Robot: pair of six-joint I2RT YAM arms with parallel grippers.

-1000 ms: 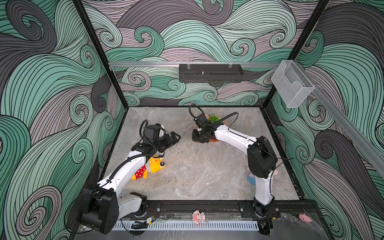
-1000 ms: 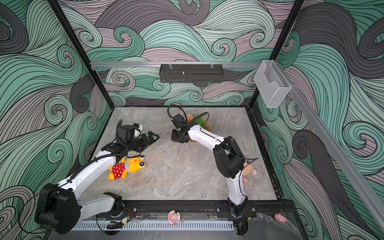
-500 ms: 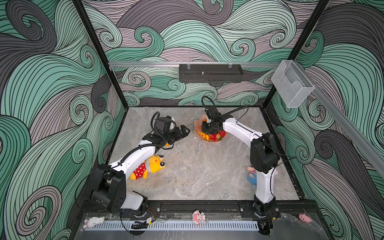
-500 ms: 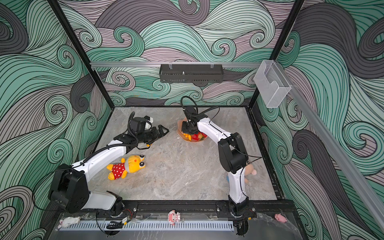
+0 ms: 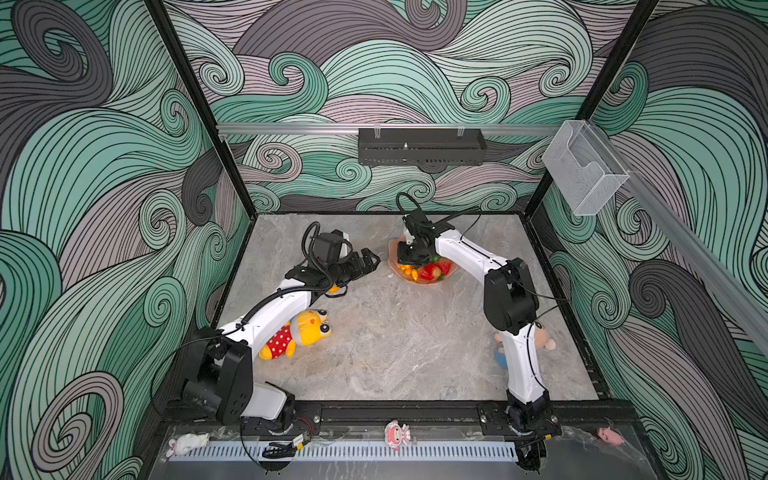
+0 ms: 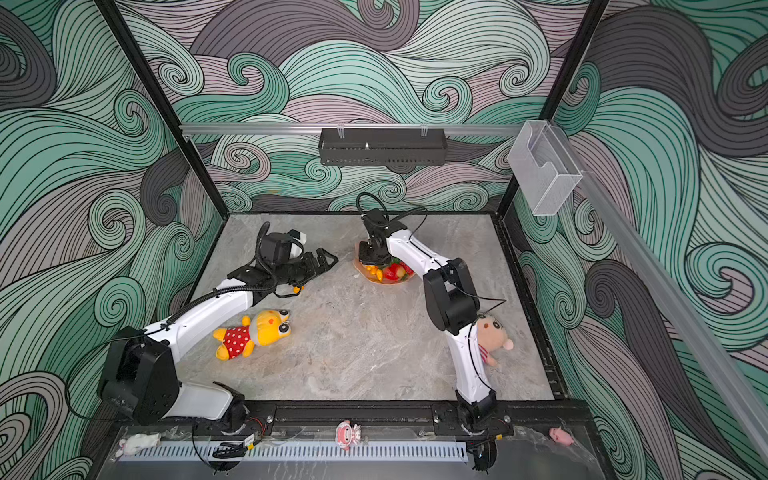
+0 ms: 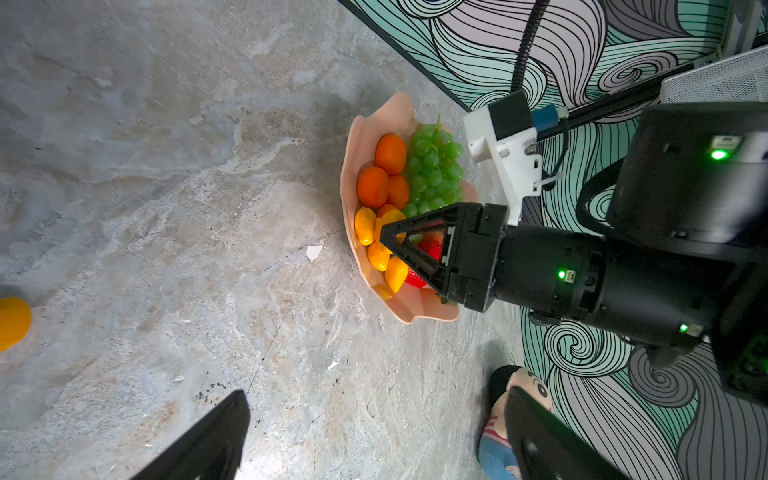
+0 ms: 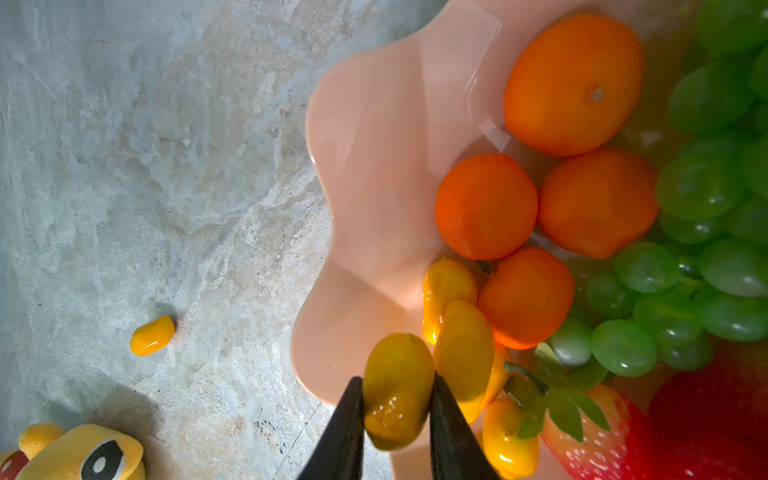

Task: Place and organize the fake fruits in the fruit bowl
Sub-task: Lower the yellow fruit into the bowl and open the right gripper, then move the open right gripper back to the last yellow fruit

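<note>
The peach-pink fruit bowl [image 5: 392,252] [image 6: 357,262] [image 8: 374,166] sits at the back middle of the table. It holds tangerines [image 8: 486,205], a green grape bunch [image 7: 434,170], strawberries [image 5: 436,268] and several kumquats [image 7: 365,226]. My right gripper [image 8: 397,378] [image 5: 409,262] hangs over the bowl's left rim, shut on a yellow kumquat [image 8: 397,361]. My left gripper [image 7: 374,399] [image 5: 372,262] is open and holds nothing, just left of the bowl above the table. One loose kumquat [image 8: 152,336] [image 7: 12,322] [image 5: 332,289] lies on the table under the left arm.
A yellow plush toy in red dotted shorts [image 5: 299,334] lies beside the left arm. A plush doll in a striped shirt [image 6: 492,336] lies behind the right arm. A black shelf [image 5: 419,145] and a clear box [image 5: 582,166] hang on the walls.
My right gripper carried the kumquat from left of the bowl to over its rim. My left gripper reached right and toward the back, stopping beside the bowl.
</note>
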